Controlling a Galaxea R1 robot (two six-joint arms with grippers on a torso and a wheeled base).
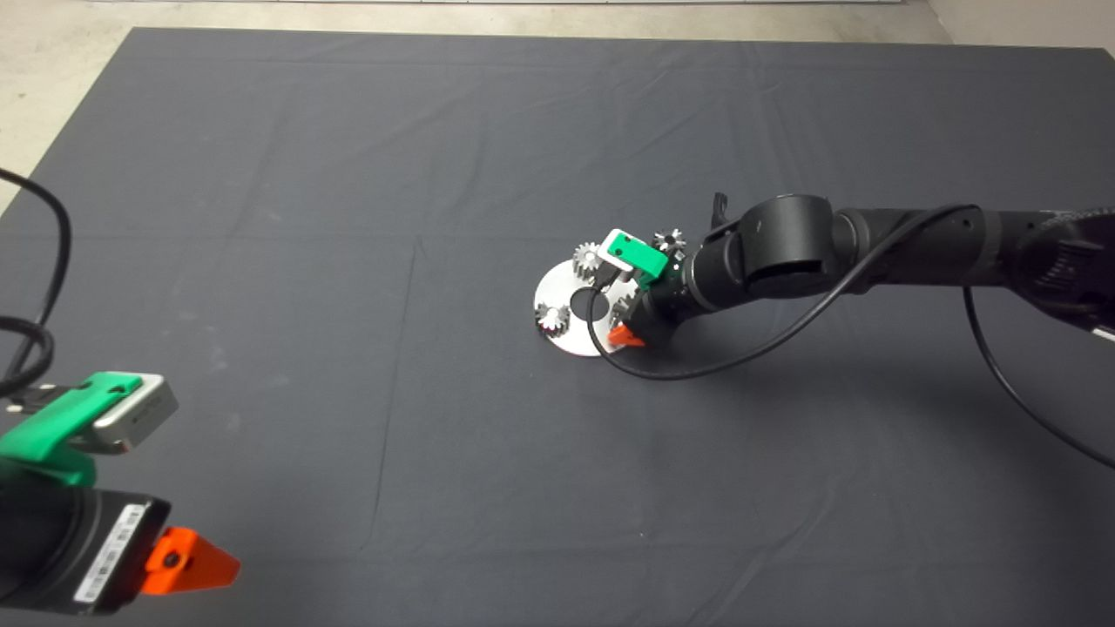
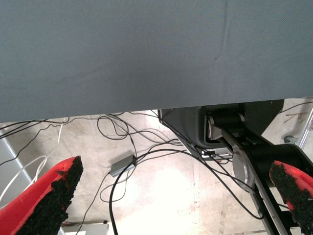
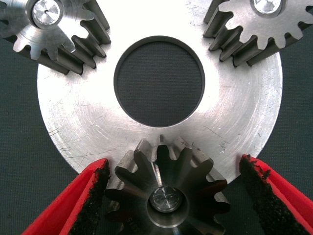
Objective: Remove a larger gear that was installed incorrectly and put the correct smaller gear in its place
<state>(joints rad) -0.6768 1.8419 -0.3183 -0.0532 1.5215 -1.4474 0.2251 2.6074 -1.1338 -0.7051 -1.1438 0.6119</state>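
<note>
Left gripper (image 1: 187,562) parked at the lower left edge, jaws spread, holding nothing. Right gripper (image 3: 171,196) over the round plate (image 3: 244,122), jaws released either side of the larger gear (image 3: 166,188) (pads not touching), which sits on the plate's rim; smaller gear (image 1: 669,239) lies on the mat just beyond.

Robotics lab or test workshop. Dark mat (image 1: 348,261) spread over work surface, bare concrete floor (image 2: 161,191) beyond its edge. Loose cables (image 2: 117,132) trail across floor beside black machine base (image 2: 230,132). Machined steel disc (image 3: 88,122) carries gears on pins.
</note>
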